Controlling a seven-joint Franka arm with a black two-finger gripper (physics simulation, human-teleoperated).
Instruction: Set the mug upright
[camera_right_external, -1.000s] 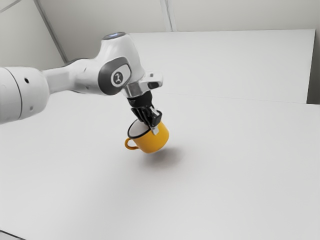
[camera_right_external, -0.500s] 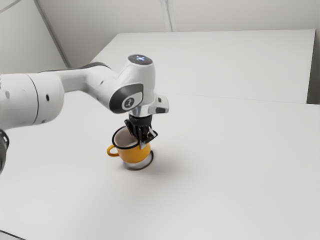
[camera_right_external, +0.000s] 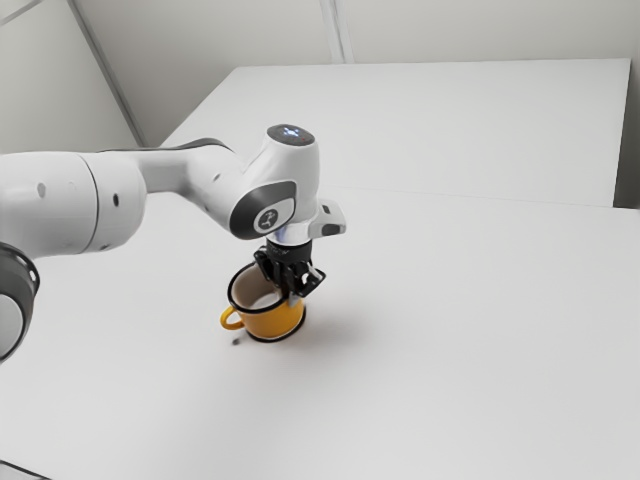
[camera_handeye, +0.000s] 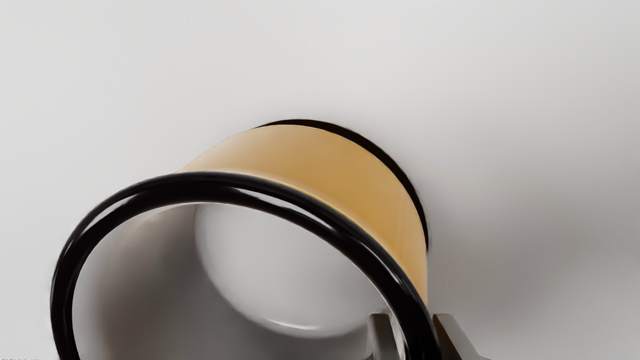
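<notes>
the gripper (camera_handeye: 411, 320) is closed to a wall's thickness on the mug (camera_right_external: 268, 322), pinching beside its rim (camera_handeye: 200, 185), presumably so its base can settle flat on the table (camera_right_external: 450, 350) beneath, upright, handle (camera_right_external: 225, 320) clear.

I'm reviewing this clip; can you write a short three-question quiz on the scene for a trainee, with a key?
1. Multiple choice: toward which side of the exterior view does the handle of the yellow mug point?
A) right
B) left
C) straight up
2. True or false: the mug is upside down, with its opening facing down.
3. Fill in the blank: the gripper has the mug's wall between its fingers, one finger inside the mug and the other ____ it.

Key: 1. B; 2. false; 3. outside
</notes>
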